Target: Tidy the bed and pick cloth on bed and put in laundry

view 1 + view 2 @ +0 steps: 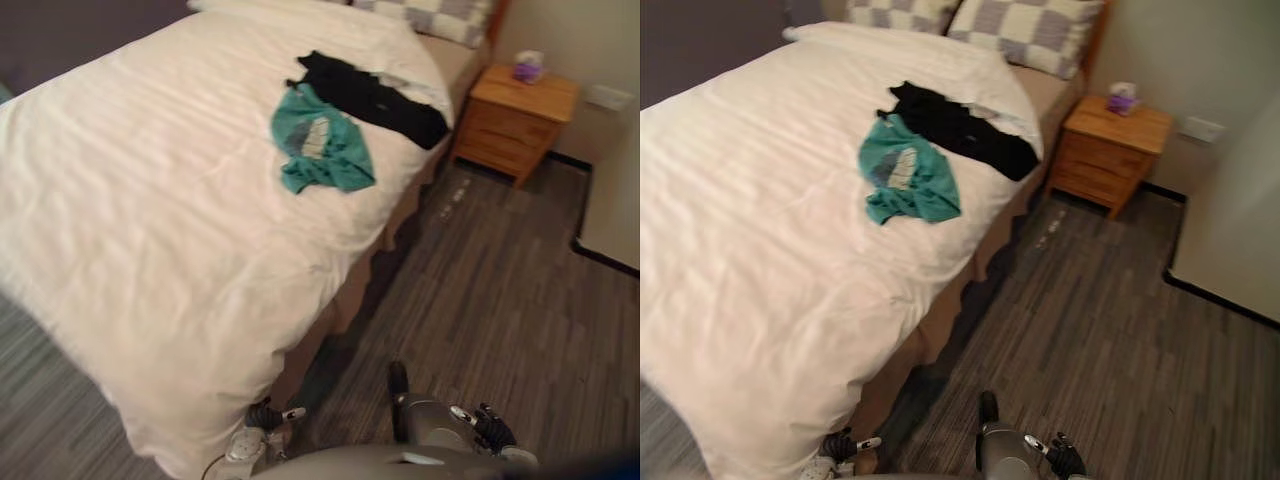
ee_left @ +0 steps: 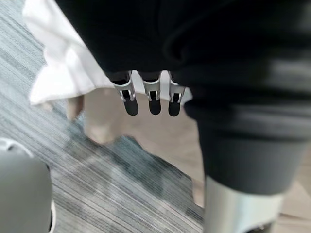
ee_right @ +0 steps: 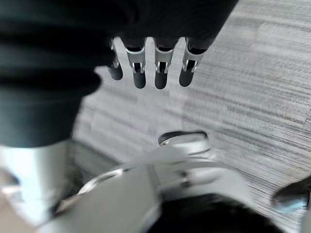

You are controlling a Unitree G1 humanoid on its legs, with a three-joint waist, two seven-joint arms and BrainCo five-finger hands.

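A teal cloth (image 1: 320, 145) lies crumpled on the white bed (image 1: 150, 220), near its right edge. Just behind it a black cloth (image 1: 375, 98) is spread out, touching the teal one and reaching towards the bed's side. My left hand (image 1: 268, 415) hangs low by the bed's near corner, far from both cloths. Its fingers (image 2: 153, 99) are straight and hold nothing. My right hand (image 1: 490, 428) hangs over the floor at the lower right, its fingers (image 3: 160, 73) straight and empty as well.
Checked pillows (image 1: 1025, 30) lie at the head of the bed. A wooden nightstand (image 1: 515, 115) stands beside the bed with a small purple and white thing (image 1: 528, 66) on it. Striped grey floor (image 1: 500, 300) runs along the bed's right side.
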